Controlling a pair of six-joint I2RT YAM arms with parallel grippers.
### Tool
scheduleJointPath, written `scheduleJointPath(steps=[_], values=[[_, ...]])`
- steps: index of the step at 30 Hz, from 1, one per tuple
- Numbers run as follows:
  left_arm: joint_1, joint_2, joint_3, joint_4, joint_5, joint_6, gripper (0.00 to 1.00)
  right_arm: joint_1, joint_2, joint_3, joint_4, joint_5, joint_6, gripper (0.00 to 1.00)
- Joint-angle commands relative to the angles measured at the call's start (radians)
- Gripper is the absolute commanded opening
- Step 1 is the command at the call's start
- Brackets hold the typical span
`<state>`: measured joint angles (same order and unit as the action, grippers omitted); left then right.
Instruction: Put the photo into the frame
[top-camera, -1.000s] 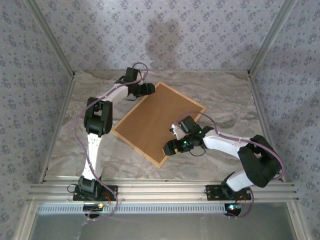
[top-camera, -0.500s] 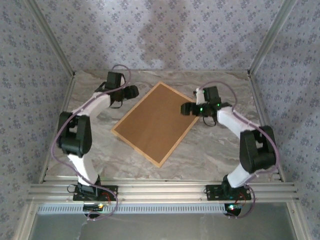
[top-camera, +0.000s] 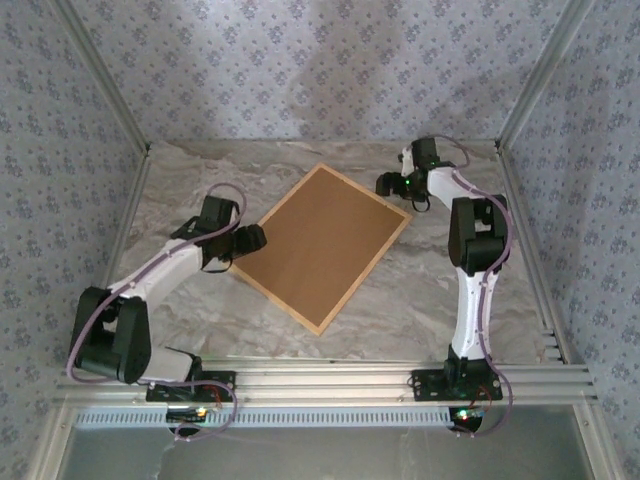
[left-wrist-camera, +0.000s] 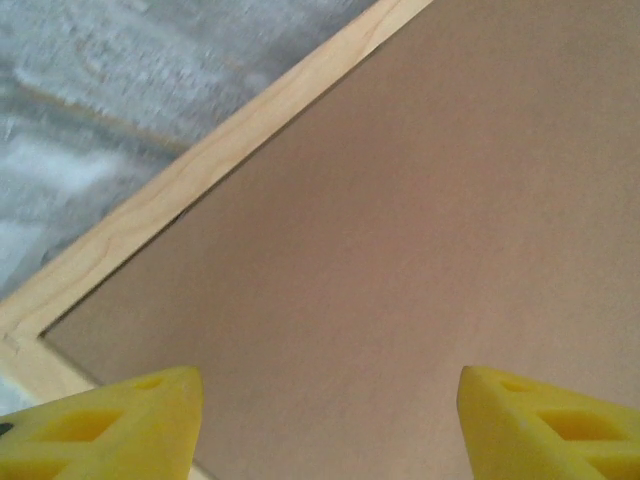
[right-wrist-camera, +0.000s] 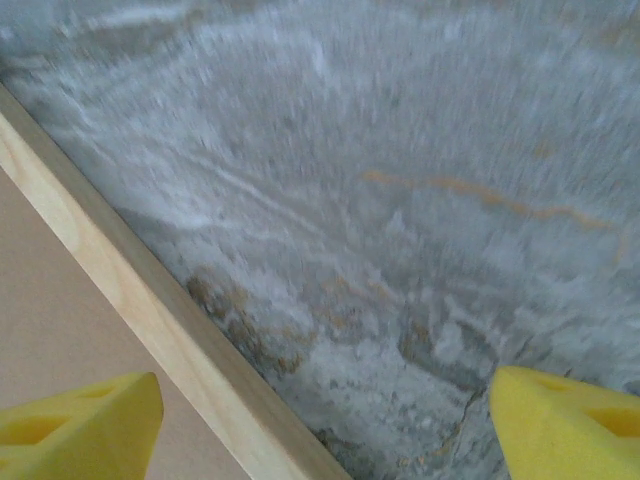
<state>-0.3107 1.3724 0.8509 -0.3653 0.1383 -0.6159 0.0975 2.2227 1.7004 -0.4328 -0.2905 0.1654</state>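
There is one frame (left-wrist-camera: 200, 172), lying flat near the middle of the table (top-camera: 440, 290). It is turned like a diamond, with its long sides running from 1 o'clock down to 7 o'clock as seen from above. It lies back side up, and one brown board (top-camera: 320, 245) fills the opening from rail to rail.

There are two arms, one on each side of it. The left arm (top-camera: 160, 265) reaches in low from 8 o'clock. The left gripper (left-wrist-camera: 328, 425) sits over the frame's 9 o'clock corner. In its own camera the two yellow fingertips (left-wrist-camera: 110, 425) stand well apart with only bare board between them. The rail slants from 7 o'clock up to 1 o'clock, and the corner joint is at the lower left.

The right arm (top-camera: 470, 260) stretches straight up the right side and bends back toward the frame. The right gripper (right-wrist-camera: 325, 430) is between 1 and 2 o'clock from the frame's centre, just beside the upper right rail. Its two yellow fingertips (right-wrist-camera: 565, 420) are spread wide and hold nothing. In its blurred view one tip is above the board at 8 o'clock and the other above the marble at 4 o'clock. The rail runs between them from 10 o'clock to 6 o'clock.
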Motion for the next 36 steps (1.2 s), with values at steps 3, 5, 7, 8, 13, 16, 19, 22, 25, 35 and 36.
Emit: scheduleJointPath(steps=[3,5,7,8,13,16,19,22,25,35,36], values=[[-0.005,-0.054,-0.054,-0.118,0.095,-0.06,0.67,-0.004,-0.022,-0.023,-0.097,-0.15,-0.017,0.86],[-0.005,-0.064,-0.066,-0.124,0.153,-0.087,0.66,-0.009,-0.033,-0.049,-0.103,-0.178,-0.016,0.84],[-0.007,-0.069,-0.08,-0.119,0.197,-0.108,0.65,-0.011,-0.049,-0.08,-0.096,-0.2,-0.013,0.84],[-0.007,-0.067,-0.085,-0.121,0.213,-0.115,0.64,-0.011,-0.057,-0.094,-0.092,-0.206,-0.013,0.83],[-0.008,-0.043,-0.101,-0.114,0.259,-0.123,0.6,-0.012,-0.079,-0.126,-0.088,-0.215,-0.012,0.82],[-0.01,-0.023,-0.11,-0.089,0.285,-0.132,0.58,-0.013,-0.084,-0.13,-0.09,-0.215,-0.013,0.82],[-0.014,-0.02,-0.123,-0.078,0.285,-0.145,0.55,-0.016,-0.083,-0.133,-0.089,-0.215,-0.013,0.82],[-0.017,-0.027,-0.136,-0.086,0.272,-0.149,0.53,-0.017,-0.081,-0.133,-0.088,-0.216,-0.015,0.82],[-0.019,-0.026,-0.152,-0.072,0.274,-0.166,0.52,-0.017,-0.08,-0.13,-0.089,-0.216,-0.016,0.82],[-0.024,0.0,-0.177,0.008,0.294,-0.2,0.49,-0.019,-0.074,-0.13,-0.086,-0.214,-0.02,0.81],[-0.024,0.005,-0.178,0.011,0.295,-0.201,0.49,-0.018,-0.074,-0.131,-0.087,-0.214,-0.019,0.81]])
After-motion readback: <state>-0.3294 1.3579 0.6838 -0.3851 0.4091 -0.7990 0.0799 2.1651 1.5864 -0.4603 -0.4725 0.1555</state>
